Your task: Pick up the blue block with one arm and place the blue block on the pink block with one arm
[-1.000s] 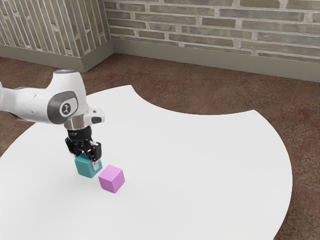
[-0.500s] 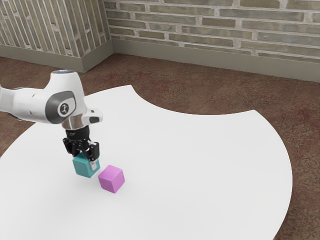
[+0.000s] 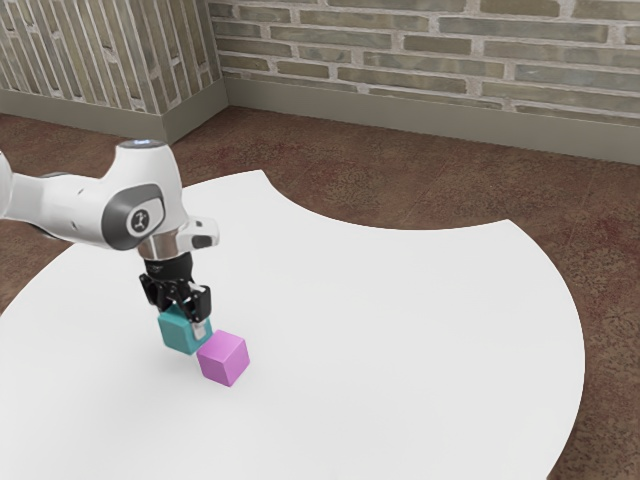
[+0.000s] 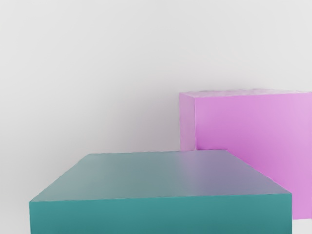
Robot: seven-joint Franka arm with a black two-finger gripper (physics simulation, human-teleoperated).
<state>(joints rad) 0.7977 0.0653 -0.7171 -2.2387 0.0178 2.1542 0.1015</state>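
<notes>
The blue-green block (image 3: 179,332) hangs a little above the white table (image 3: 400,330), held between the black fingers of my gripper (image 3: 183,318), which is shut on it. The pink block (image 3: 222,358) rests on the table just to the exterior view's right of the held block and slightly nearer the front. In the wrist view the blue block (image 4: 161,192) lies right under my hand, with the pink block (image 4: 248,146) close beside it and sitting lower.
The round white table has a curved cut-out at its far side (image 3: 390,215). Brown carpet (image 3: 420,160) and brick walls (image 3: 420,50) surround it. Open table surface stretches to the exterior view's right.
My gripper has carried the blue block up off the table and toward the exterior view's right, closer to the pink block. The pink block has stayed in place.
</notes>
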